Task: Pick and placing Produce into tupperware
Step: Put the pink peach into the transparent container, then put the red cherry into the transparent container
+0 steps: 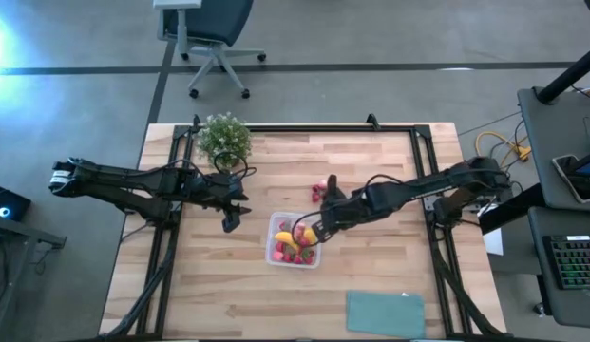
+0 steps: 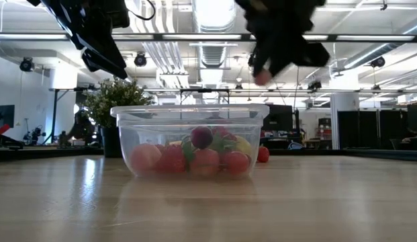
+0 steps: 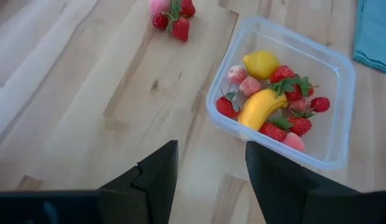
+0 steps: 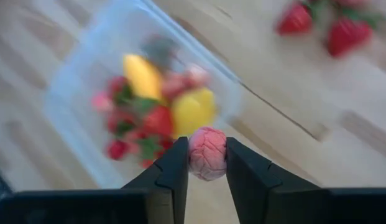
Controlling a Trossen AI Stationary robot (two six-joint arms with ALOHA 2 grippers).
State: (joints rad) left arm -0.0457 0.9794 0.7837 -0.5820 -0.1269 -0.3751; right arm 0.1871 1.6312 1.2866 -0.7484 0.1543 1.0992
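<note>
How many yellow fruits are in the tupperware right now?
2: a banana lying across the middle of the tupperware, and a lemon beside it near one wall. Berries are piled around them, so something small could be hidden underneath.

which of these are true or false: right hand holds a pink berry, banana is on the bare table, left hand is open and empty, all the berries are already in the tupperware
1. The right hand holds a pink berry. True.
2. The banana lies on the bare table. False: it is inside the tupperware.
3. The left hand is open and empty. True.
4. All the berries are in the tupperware. False: a few loose berries lie on the table beside it.
</note>
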